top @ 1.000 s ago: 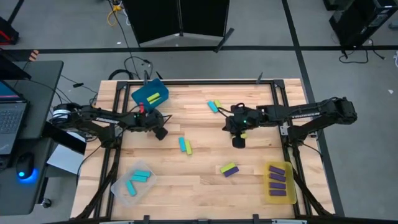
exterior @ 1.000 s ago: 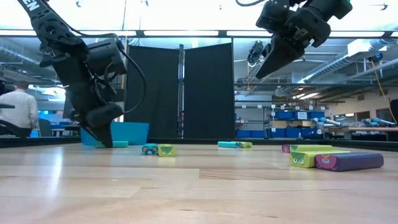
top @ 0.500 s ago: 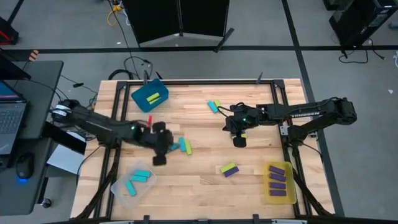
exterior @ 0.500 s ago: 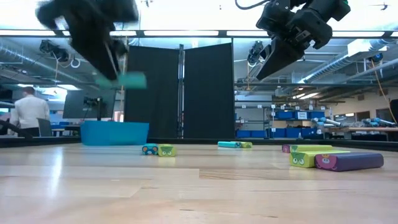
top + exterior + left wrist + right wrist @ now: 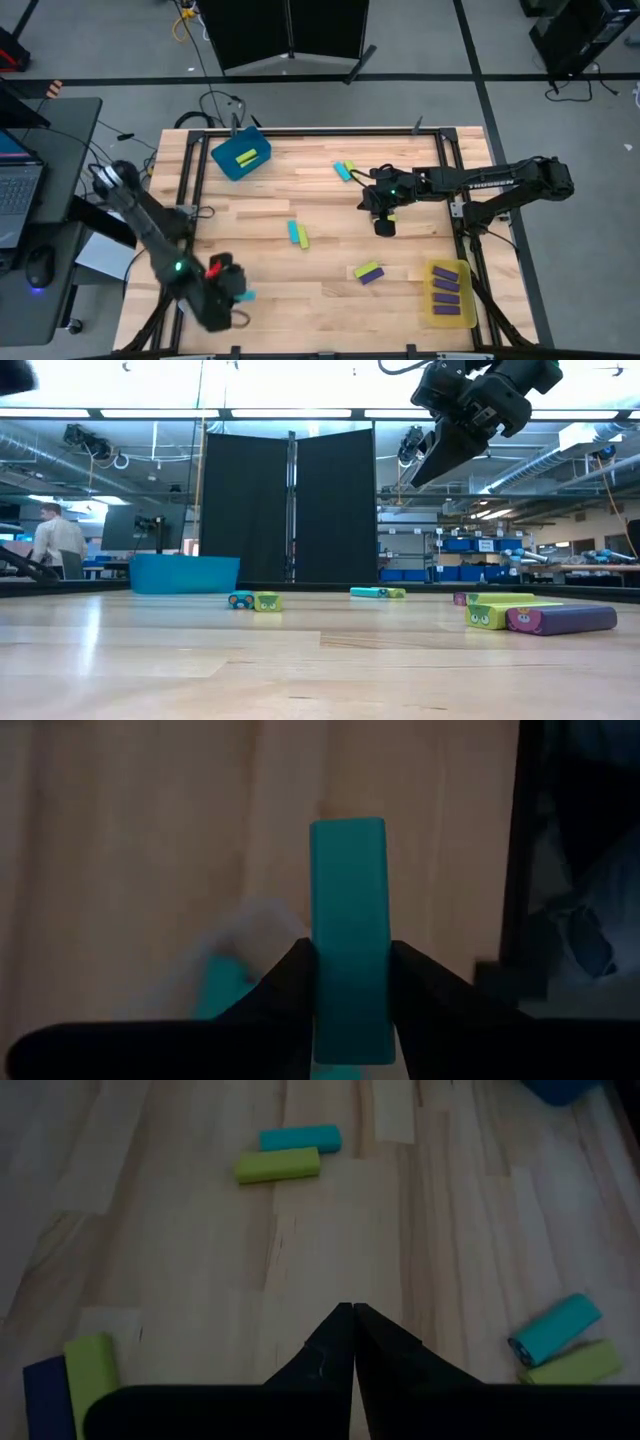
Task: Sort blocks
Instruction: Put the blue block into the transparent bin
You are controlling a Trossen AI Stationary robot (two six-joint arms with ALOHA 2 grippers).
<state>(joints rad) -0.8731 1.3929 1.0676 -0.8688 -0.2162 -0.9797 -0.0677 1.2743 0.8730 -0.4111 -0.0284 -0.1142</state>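
Left gripper (image 5: 350,982) clamps cyan block (image 5: 348,935) (upright).

Left end effector (image 5: 228,290) swung from near the blue bin to near-left corner, carrying cyan block (image 5: 348,935).

Around the cyan-and-green block pair (image 5: 298,234) at the table's (image 5: 330,300) middle, bare wood lies open on every side. Beyond it, the right gripper (image 5: 384,226) hangs in the way; the purple-and-green pair (image 5: 369,272) lies nearer the yellow bin (image 5: 452,293).
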